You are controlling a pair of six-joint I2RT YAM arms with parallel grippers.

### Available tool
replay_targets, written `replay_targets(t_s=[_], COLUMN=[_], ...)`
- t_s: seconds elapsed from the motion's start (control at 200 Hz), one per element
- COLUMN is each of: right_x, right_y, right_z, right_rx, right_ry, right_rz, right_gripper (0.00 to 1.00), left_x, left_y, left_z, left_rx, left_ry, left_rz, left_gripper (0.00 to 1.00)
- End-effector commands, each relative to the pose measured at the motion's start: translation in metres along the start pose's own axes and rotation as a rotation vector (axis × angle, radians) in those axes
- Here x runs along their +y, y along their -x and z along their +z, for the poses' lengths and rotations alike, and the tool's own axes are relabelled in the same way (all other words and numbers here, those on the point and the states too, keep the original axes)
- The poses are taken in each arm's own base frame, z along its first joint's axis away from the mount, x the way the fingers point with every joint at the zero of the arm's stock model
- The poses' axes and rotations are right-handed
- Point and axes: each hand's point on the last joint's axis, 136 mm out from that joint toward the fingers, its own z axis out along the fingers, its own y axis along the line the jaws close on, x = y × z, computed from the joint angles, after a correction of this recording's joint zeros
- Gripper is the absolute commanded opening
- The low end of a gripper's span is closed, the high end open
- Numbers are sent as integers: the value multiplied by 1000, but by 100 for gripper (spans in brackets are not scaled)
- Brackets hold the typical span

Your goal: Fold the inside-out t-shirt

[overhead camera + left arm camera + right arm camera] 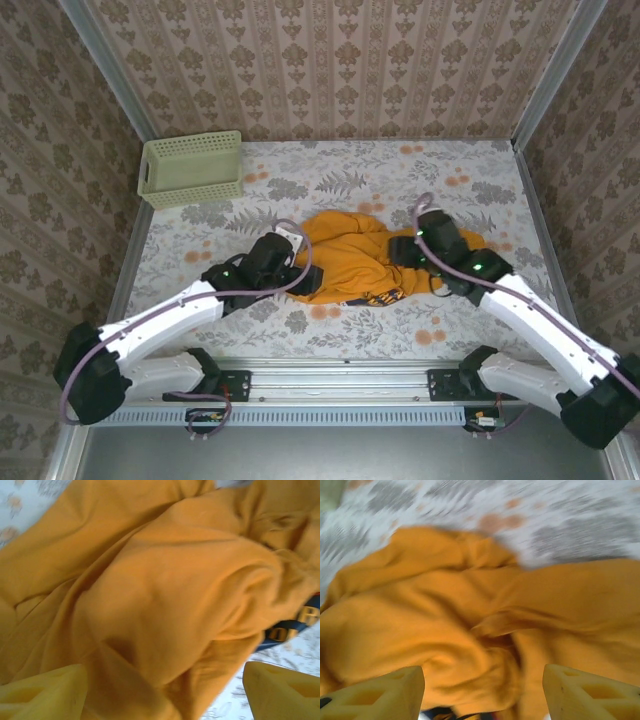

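The orange-yellow t-shirt (pixel 345 250) lies bunched in a heap between the two grippers. The left gripper (pixel 293 268) sits at the heap's left edge and the right gripper (pixel 400 250) at its right side, both well above the cloth. A small dark print (pixel 380 296) shows at the near hem, closer to the right gripper. The pale green basket (pixel 192 168) stands well apart, beyond and left of the left gripper, at the far corner of the table (pixel 330 335).

t-shirt (pixel 165 595) print (pixel 292 627): cut by frame edge, perhaps lettering | tablecloth (pixel 545 520): pattern blurred
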Motion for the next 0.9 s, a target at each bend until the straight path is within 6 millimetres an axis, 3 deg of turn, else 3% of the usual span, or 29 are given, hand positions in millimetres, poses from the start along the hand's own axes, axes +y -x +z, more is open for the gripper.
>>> replay_targets(t_s=[0.0,0.17,0.295,0.39,0.575,0.725,0.84,0.895], right_x=[42,94,113,115,103,96,85,83], right_y=[-29,-54,-77,-85,-83,-65,-47,-39], right_z=[32,67,95,106,126,135,132,126], right_rx=[79,134,185,191,157,91,41,22], right_ry=[87,147,157,128,28,21,16,22], right_rz=[-24,-167,-224,-248,-264,-199,-129,-110], right_gripper=[67,70,69,70,70,49,13,2], left_x=[16,18,15,7,-2,-14,-17,-16], left_y=[-22,-26,-25,-21,-16,-8,-5,-5], left_z=[17,28,31,31,32,20,12,8], left_rx=[88,94,63,9,-23,-93,-126,-146], left_ry=[13,-22,-76,-144,-209,-304,-333,-332], left_rz=[-81,-120,-174,-209,-231,-231,-222,-221], left_gripper=[78,71,57,54,33,21,10,7])
